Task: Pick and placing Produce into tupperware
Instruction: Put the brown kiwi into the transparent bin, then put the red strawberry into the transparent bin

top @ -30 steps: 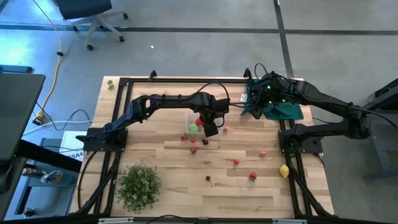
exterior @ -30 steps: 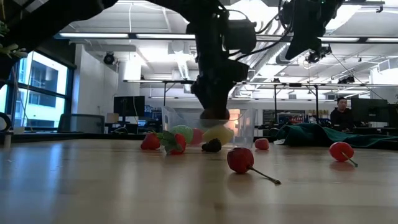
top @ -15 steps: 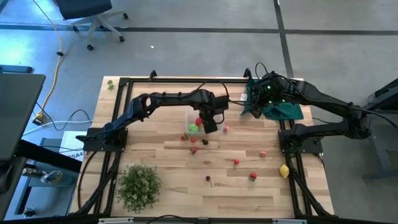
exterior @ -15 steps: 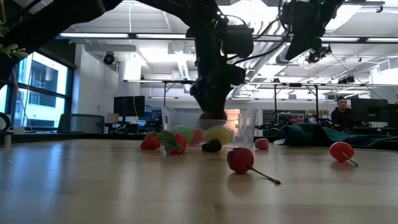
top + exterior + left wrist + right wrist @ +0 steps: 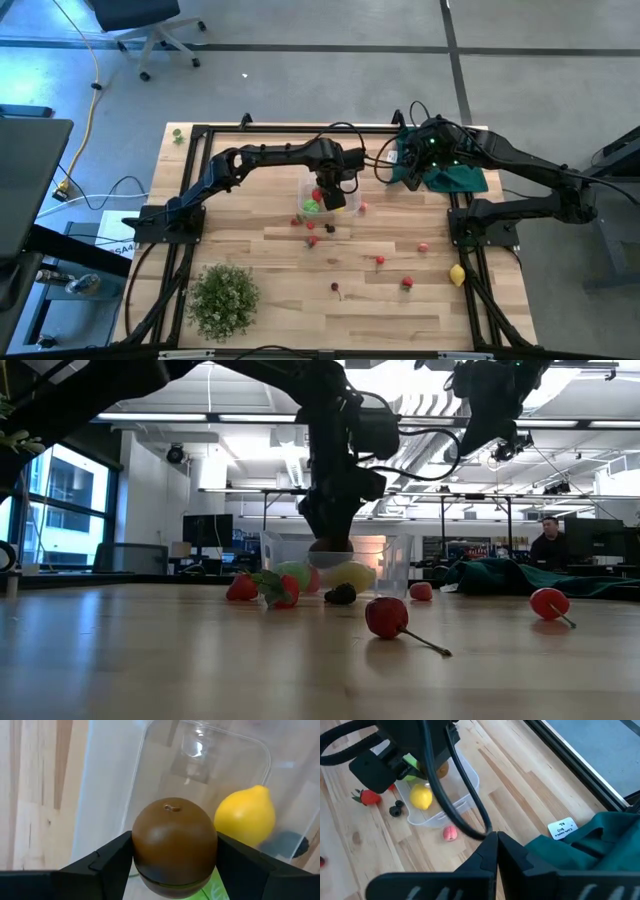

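Step in hand: left gripper (image 5: pixel 174 870), jaws clamped on the round brown kiwi (image 5: pixel 174 845), over the clear rectangular plastic tupperware (image 5: pixel 165 765) beside a yellow lemon (image 5: pixel 246 814), mid-tabletop. Next: release. Right gripper (image 5: pixel 496 851) closed, far-right corner.

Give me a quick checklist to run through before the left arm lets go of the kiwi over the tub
1. Kiwi held between both fingers of the left claw: ok.
2. Left claw positioned over the clear tub, not bare table: ok.
3. Free space in the tub beside the lemon: ok.
4. Tub standing flat on the table: ok.
5. Right claw shut and parked over the far right edge by the green cloth, clear of the drop: ok.
6. How far the kiwi hangs above the tub floor: cannot tell.
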Tool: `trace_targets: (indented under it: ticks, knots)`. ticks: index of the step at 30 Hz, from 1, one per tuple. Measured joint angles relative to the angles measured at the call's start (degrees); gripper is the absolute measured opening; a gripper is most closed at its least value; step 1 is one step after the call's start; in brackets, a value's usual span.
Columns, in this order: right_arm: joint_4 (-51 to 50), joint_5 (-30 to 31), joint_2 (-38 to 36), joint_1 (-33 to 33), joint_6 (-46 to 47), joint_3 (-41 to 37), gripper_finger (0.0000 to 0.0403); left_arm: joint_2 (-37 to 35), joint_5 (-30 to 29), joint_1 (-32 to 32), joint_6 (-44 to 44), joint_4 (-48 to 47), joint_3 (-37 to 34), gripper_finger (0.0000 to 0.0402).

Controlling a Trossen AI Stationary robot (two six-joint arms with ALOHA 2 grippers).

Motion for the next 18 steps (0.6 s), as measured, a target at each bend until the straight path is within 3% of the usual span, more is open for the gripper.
trace_targets:
  ticks: [7,18]
  knots:
    - [-0.06,0.00,0.00,0.00,0.00,0.00,0.0000,-0.04,0.05,-0.01,0.12,1.55,0.00,0.0243]
    - [-0.06,0.02,0.00,0.00,0.00,0.01,0.0000,-0.07,2.17,-0.01,0.90,3.93,0.02,0.0272]
